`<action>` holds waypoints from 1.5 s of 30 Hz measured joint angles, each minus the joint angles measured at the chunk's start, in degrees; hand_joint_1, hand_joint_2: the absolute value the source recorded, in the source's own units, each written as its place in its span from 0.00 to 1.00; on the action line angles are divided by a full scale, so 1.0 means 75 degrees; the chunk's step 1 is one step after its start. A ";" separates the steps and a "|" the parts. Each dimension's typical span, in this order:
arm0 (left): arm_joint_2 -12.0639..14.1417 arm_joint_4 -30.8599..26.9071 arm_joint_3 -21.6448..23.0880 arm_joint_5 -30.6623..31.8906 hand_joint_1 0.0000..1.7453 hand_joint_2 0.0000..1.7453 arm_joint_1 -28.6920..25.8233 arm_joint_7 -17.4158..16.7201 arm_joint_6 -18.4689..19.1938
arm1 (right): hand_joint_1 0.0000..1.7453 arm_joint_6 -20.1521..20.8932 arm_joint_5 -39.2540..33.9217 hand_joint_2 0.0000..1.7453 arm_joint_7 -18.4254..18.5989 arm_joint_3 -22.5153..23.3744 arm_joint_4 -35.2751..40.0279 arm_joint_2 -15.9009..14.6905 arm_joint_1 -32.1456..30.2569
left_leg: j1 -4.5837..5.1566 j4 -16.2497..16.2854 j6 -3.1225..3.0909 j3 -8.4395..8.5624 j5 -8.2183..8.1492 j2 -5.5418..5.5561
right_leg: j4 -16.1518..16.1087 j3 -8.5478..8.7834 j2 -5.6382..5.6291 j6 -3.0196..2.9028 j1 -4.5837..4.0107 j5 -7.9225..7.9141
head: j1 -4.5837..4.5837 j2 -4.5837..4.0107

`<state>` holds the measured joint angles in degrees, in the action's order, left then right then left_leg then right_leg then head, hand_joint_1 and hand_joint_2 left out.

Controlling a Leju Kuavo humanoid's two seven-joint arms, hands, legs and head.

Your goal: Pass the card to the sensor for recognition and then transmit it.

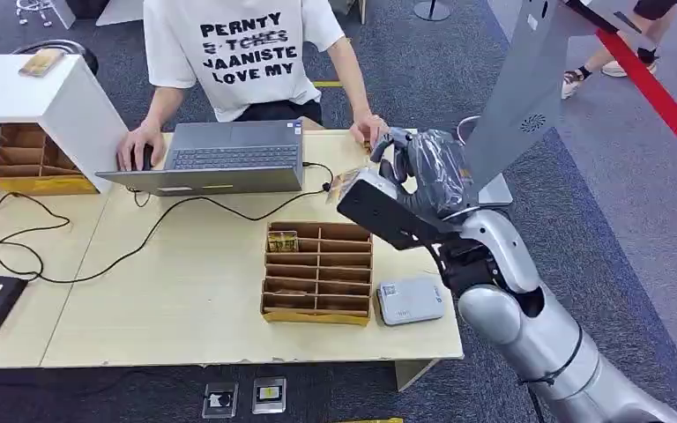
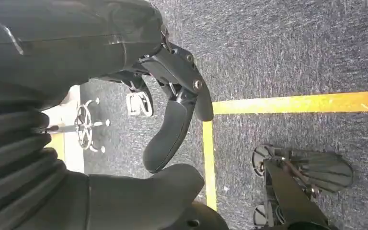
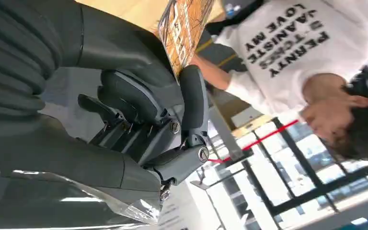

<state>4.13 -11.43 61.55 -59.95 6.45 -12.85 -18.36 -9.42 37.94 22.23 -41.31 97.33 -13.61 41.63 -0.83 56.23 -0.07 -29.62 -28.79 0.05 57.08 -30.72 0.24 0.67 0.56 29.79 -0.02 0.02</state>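
Card (image 3: 184,31), pinched between thumb and finger of the raised right hand (image 1: 423,172), juts leftward over the counter's (image 1: 194,300) far right side, just short of the person's hand (image 1: 368,126), while the sensor (image 1: 410,300) lies nearer, below the forearm, and the left hand (image 2: 167,129) hangs empty, fingers apart.

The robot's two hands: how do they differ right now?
The right hand pinches a card between thumb and fingers; the left hand holds nothing, its fingers apart. The right hand is up over the table, near the person's hand; the left hand hangs over the carpet. Both have a grey ribbed cover and dark fingers.
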 joint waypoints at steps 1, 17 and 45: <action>-0.0003 0.0000 0.0003 0.0023 0.44 1.00 0.0006 -0.0003 0.0000 | 1.00 0.0049 -0.0087 1.00 -0.0064 -0.0003 -0.0098 0.0090 0.0162 | -0.0001 0.0000 0.0000 0.0001 0.0001 0.0000 | 0.0001 0.0001 0.0002 0.0000 -0.0001 0.0000 | 0.0003 0.0000; -0.0020 0.0000 0.0073 0.0242 0.44 1.00 0.0043 -0.0079 0.0111 | 1.00 0.0466 -0.0781 1.00 -0.0256 -0.0268 -0.1921 0.1058 0.1735 | 0.0000 0.0000 0.0000 -0.0007 0.0005 0.0010 | 0.0004 -0.0001 0.0010 0.0000 0.0000 0.0000 | -0.0003 0.0000; -0.0017 0.0000 0.0495 0.0492 0.46 1.00 0.0051 -0.0160 0.0248 | 1.00 0.0513 -0.1745 1.00 0.0035 -0.0839 -0.5012 0.1649 0.2965 | 0.0000 0.0001 0.0000 -0.0003 0.0006 0.0010 | 0.0004 -0.0001 0.0007 0.0000 0.0000 0.0000 | 0.0000 0.0000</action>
<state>4.00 -11.43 65.26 -56.26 6.84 -14.05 -16.50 -5.57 24.85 22.49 -47.60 59.74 -1.25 63.87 -0.83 56.24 -0.07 -29.64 -28.74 0.13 57.11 -30.73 0.30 0.67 0.56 29.79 -0.02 0.02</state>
